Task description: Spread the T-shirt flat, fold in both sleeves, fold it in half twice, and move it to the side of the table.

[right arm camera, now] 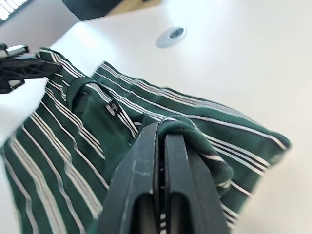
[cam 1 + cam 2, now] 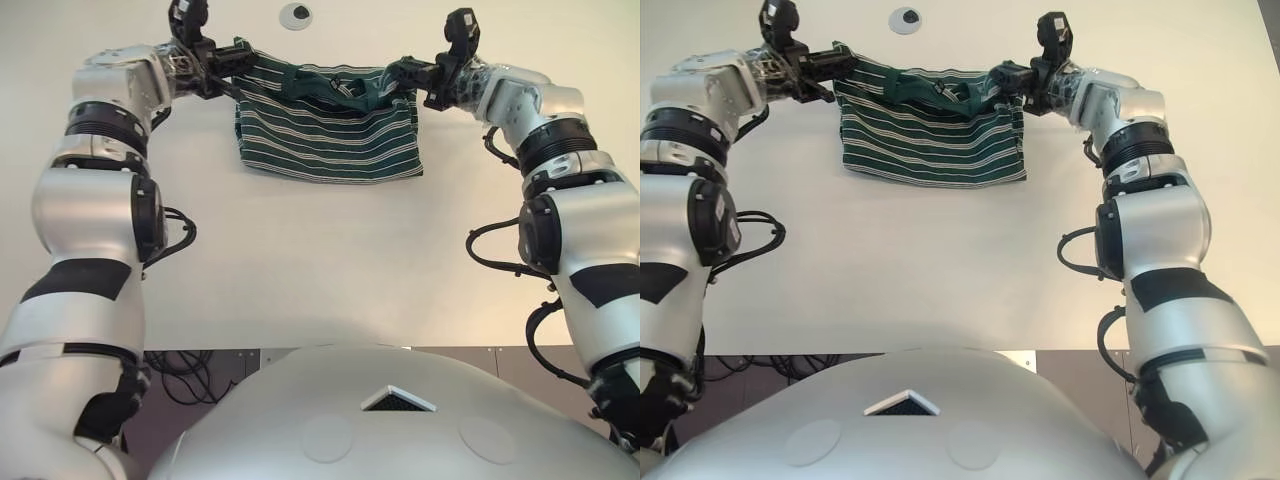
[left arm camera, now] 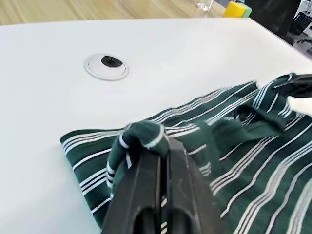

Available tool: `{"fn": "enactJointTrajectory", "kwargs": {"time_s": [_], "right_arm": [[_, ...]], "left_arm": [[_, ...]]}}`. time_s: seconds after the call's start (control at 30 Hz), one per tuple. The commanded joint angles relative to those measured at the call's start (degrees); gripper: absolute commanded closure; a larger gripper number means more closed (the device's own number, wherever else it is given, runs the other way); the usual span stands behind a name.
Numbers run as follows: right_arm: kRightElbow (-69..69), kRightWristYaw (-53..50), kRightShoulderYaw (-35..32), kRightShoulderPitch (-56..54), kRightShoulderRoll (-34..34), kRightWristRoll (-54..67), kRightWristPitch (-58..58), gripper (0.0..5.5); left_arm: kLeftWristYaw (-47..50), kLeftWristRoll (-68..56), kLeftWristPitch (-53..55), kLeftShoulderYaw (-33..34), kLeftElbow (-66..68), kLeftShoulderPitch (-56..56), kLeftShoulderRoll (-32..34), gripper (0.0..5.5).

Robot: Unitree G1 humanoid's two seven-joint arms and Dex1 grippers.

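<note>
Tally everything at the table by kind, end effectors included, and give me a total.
T-shirt, green with white stripes: 1
Round table grommet: 1
End effectors: 2, the left end effector and the right end effector, each shut on a far corner of the T-shirt
Total: 4

White table with round grommet; wooden tabletop beyond it.
</note>
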Motion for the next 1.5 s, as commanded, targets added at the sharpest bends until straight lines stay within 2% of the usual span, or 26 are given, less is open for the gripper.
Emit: {"fn": "enactJointTrajectory", "kwargs": {"time_s": [0.03,0.13,0.27,0.43,0.57,0.6,0.67,0.7,0.8,0.9,1.1,1.2,1.33,1.5], "right_arm": [[2.2,-3.3,-3.5,1.1,1.7,-2.3,-2.1,5.46],[2.5,-5.2,-8.6,0.3,1.6,-0.6,-2.4,4.90],[2.0,-7.7,-15.1,-0.8,1.1,0.6,-5.8,4.21],[2.3,-9.0,-16.1,0.7,1.6,-2.8,-5.5,4.18],[-1.2,-5.9,-15.6,2.8,0.5,-5.0,-8.6,4.18],[-3.3,-4.1,-14.6,3.8,0.3,-5.8,-9.1,4.18],[-10.1,0.1,-11.6,7.1,0.4,-7.6,-9.0,4.18],[-13.8,1.2,-10.0,8.9,0.4,-8.7,-9.0,4.18],[-21.4,0.9,-7.3,13.8,-0.2,-10.8,-9.2,4.18],[-22.1,-0.5,-5.6,16.2,0.8,-13.0,-10.4,4.18],[-17.3,-6.2,2.2,17.9,-1.6,-24.3,-12.7,4.18],[-17.0,-7.1,4.3,18.7,-3.4,-27.2,-13.6,4.18],[-21.4,-6.3,-0.8,20.1,-4.2,-22.0,-12.5,4.18],[-33.2,-0.8,-11.1,21.1,-3.3,-7.4,-2.6,4.18]], "left_arm": [[5.5,1.4,-2.2,2.8,0.7,0.5,-2.1,5.50],[7.9,0.3,-2.5,6.0,0.8,0.6,-3.2,4.93],[13.6,-3.7,-1.1,13.5,0.9,-0.1,-3.3,4.29],[14.8,-1.5,2.5,13.9,1.0,1.2,-4.1,3.65],[11.4,-1.1,-0.3,14.5,-1.4,1.6,-2.1,3.03],[7.8,-2.1,-0.4,15.0,-3.4,1.6,-1.6,2.98],[-4.8,-6.9,7.2,14.3,-16.4,5.2,-0.7,2.98],[-6.7,-8.3,11.6,13.0,-25.6,8.8,0.3,2.98],[-5.4,-8.6,19.5,8.9,-42.6,16.1,0.8,2.98],[-3.4,-3.8,20.4,2.2,-52.5,25.2,0.6,2.98],[1.3,8.2,19.2,-9.1,-53.7,34.0,6.2,2.98],[2.2,8.9,15.9,-8.1,-50.5,32.5,7.5,2.98],[-0.6,8.4,5.3,-7.9,-44.5,26.8,6.8,2.98],[-7.4,3.9,1.2,-6.6,-45.9,24.5,4.2,2.98]]}}
